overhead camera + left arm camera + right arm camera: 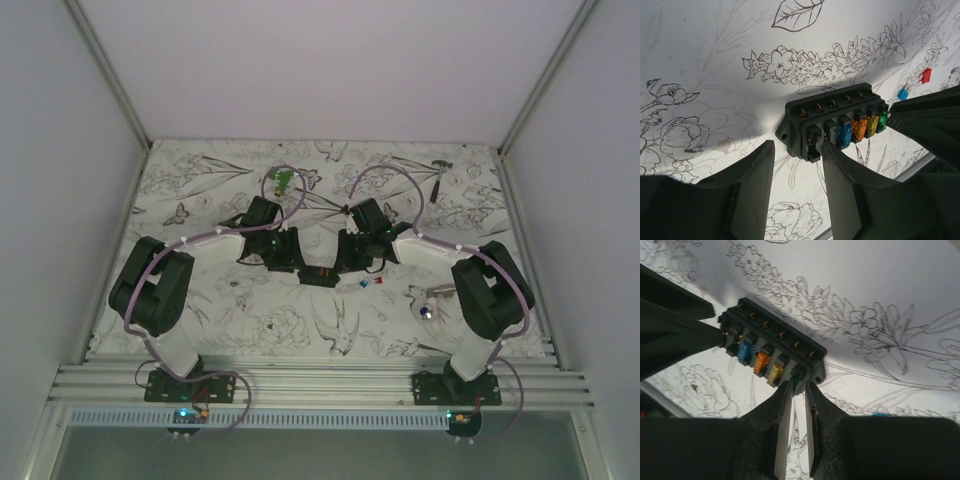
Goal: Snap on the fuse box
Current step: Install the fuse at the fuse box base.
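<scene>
Fuse box (320, 277), a small black block, lies mid-table on flower-printed cloth (250, 320). From the left wrist, left gripper (797, 150) has matte jaws partly open at the box's ribbed end. From the right wrist, right gripper (797, 387) has jaws narrowly parted and empty, beside translucent coloured fuses (760, 362).

The fuse box (320, 277) lies between the left tool (290, 265) and right tool (348, 267).

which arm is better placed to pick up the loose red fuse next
Right, probably. The red fuse lies beyond the right end of the fuse box, on the side of the right gripper. The left gripper is open at the box's opposite end and would have to reach across it.
</scene>
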Available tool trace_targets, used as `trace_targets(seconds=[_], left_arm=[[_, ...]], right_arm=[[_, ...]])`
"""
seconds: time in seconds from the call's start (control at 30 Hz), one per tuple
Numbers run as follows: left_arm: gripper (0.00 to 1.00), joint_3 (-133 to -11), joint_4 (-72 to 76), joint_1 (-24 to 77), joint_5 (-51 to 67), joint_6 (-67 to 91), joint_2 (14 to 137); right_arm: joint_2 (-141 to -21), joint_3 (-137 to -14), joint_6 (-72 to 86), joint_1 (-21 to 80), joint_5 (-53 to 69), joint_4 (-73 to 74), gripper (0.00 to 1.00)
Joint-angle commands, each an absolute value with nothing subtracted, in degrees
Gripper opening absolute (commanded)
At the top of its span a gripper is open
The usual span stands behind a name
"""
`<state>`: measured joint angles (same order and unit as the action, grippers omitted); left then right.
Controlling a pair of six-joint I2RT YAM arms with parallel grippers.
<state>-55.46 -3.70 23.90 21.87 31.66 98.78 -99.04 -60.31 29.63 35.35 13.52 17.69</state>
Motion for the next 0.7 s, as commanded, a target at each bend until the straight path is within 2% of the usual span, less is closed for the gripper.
trace_targets(seconds=[0.0, 0.27, 0.4, 0.67], left_arm=[[0.46, -56.5, -6.11, 24.04, 23.91, 31.65, 98.47], [0.43, -56.27, -6.11, 24.64, 24.61, 32.58, 99.41], [0.4, -55.99, -5.8, 25.11, 24.61, 33.18, 99.59], [0.36, -55.06, -4.06, 26.13, 24.86, 35.51, 100.78]], right_arm=[[-100.39, -60.73, 32.1, 34.88, 17.74, 13.92, 0.21], [-101.93, -59.85, 32.85, 34.45, 18.18, 15.0, 0.11], [-103.18, -59.83, 31.21, 34.52, 17.05, 18.04, 0.01], [-106.26, -62.63, 27.46, 37.97, 9.27, 24.3, 0.0]])
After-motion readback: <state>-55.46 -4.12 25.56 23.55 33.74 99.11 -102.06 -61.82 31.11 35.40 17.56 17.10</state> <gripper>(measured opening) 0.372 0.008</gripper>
